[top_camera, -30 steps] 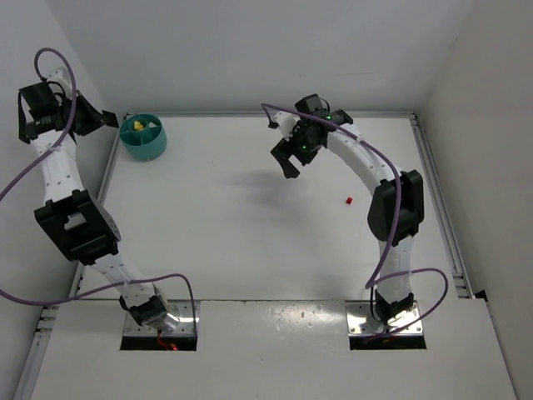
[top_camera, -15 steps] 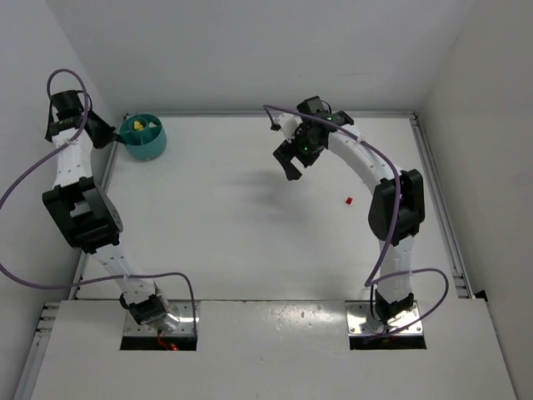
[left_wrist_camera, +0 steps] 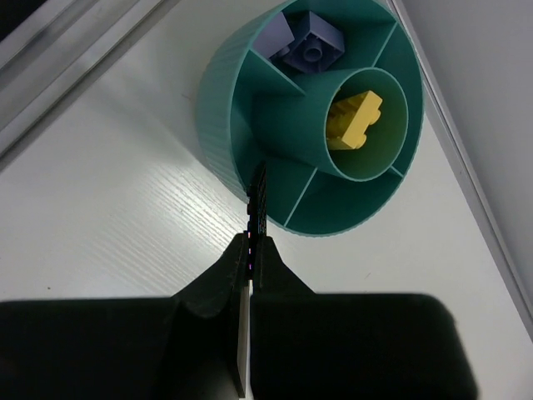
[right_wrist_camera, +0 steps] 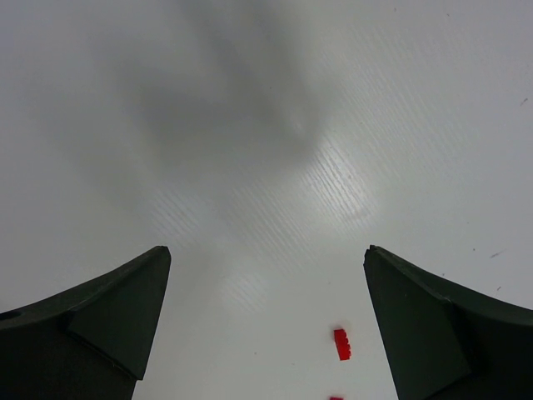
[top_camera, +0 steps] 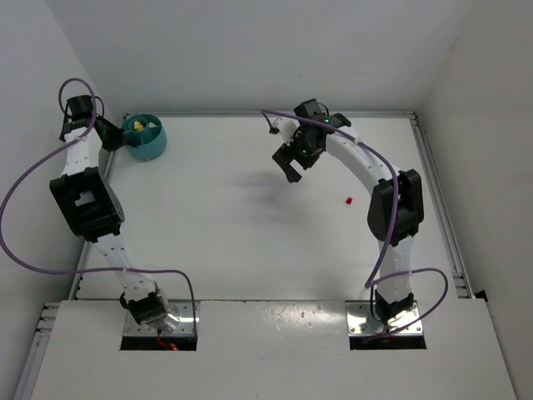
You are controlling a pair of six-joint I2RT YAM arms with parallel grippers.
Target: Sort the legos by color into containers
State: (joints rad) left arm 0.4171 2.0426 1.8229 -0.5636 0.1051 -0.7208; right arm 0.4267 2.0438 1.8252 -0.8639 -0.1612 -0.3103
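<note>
The teal container [top_camera: 150, 147] stands at the table's far left corner. In the left wrist view its centre cup holds a yellow lego [left_wrist_camera: 354, 122], and an outer compartment of the container [left_wrist_camera: 223, 125] holds a blue lego [left_wrist_camera: 310, 46]. My left gripper [top_camera: 117, 137] is shut on a thin black lego, and its tip [left_wrist_camera: 257, 200] lies against the container's near wall. My right gripper [top_camera: 288, 163] hangs open above the middle of the table. A red lego [top_camera: 349, 201] lies to its right. Between the right gripper's [right_wrist_camera: 266, 262] fingers lies one red lego [right_wrist_camera: 341, 343], with another red lego [right_wrist_camera: 336, 398] at the frame's lower edge.
A metal rail [top_camera: 437, 200] runs along the table's right edge and another rail [left_wrist_camera: 67, 71] along the left edge beside the container. White walls close in the back and sides.
My left wrist has swung in from the far left toward the container. The right arm has hardly moved.
</note>
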